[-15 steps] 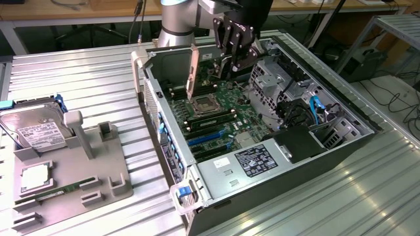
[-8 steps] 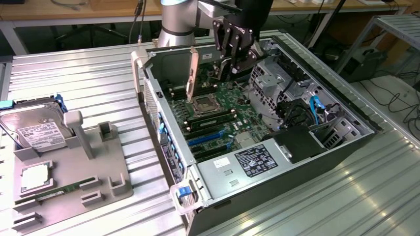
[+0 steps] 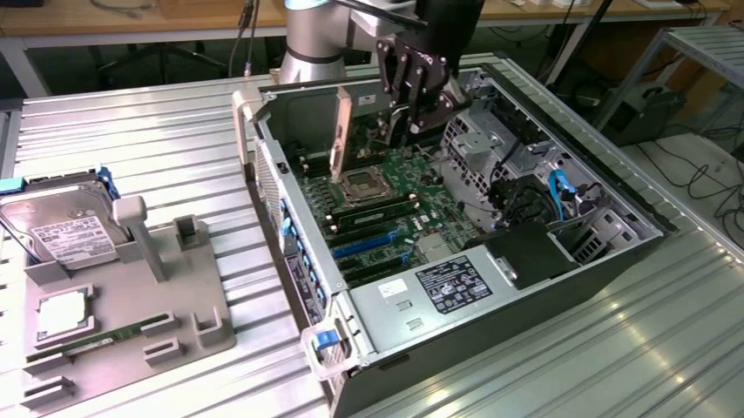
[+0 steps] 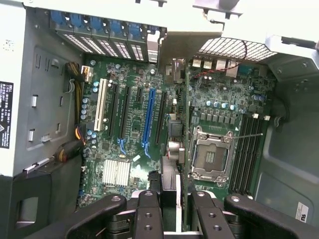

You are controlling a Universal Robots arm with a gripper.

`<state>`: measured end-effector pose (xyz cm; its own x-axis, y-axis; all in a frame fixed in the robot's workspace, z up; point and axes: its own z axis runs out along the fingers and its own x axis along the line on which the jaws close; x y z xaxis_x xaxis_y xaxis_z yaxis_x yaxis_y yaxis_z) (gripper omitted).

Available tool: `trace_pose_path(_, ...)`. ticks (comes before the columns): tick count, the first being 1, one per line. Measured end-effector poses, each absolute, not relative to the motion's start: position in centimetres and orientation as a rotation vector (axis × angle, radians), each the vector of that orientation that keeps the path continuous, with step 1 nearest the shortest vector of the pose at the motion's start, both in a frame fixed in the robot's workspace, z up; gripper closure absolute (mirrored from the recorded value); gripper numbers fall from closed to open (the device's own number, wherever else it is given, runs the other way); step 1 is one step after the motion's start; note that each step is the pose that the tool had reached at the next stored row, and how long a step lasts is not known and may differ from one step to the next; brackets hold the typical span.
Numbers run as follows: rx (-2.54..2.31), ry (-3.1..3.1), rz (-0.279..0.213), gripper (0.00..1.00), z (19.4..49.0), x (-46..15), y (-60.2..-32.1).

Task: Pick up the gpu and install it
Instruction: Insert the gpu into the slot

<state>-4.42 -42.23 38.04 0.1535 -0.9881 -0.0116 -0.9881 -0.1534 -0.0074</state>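
Corrugated metal benching is running under everything, with the open grey tower PC case [image 3: 465,226] lying on its side in the middle. At about 12 o'clock over the case, the black two-finger gripper [image 3: 415,103] is hanging, partly closed and pinching the top edge of the thin green gpu card with its silver end bracket [image 3: 341,131], so the card is dangling edge-down above the green motherboard [image 4: 134,124]. In the wrist view the card [image 4: 175,144] is running straight away from the fingers [image 4: 147,219], sitting just beside the long blue slot [image 4: 148,119]. My take: it's worth keeping the card dead vertical, lining its edge over the slot and the bracket toward the rear grille, then pressing evenly instead of rocking it.
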Motion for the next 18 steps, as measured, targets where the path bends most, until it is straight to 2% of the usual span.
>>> trace_pose_path(18, -2.376, 2.035, 0.006, 0.72, 37.13, -4.41, -42.24)
